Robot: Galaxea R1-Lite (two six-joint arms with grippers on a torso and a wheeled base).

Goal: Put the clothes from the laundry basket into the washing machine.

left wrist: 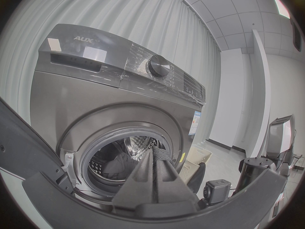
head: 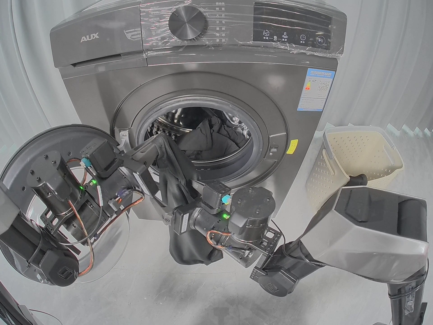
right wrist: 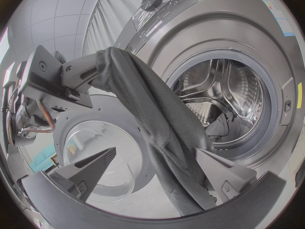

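We face the washer [head: 203, 77], door [head: 58, 143] swung left, basket [head: 356, 156] to its right, clothes [head: 212, 138] in the drum [head: 177, 113], a garment [head: 189, 247] hanging before it.

Head view down onto washing machine [head: 203, 71]; wrist views close, share drum [right wrist: 222, 89].

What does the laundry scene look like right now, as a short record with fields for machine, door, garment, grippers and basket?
washing machine: front loader, dark clothes inside drum
door: open, swung to robot's left
dark garment: hangs before the opening, top pinched by left gripper
left gripper: shut on dark garment at opening's left rim
right gripper: open, garment's lower part running between its fingers
laundry basket: on floor, right of machine
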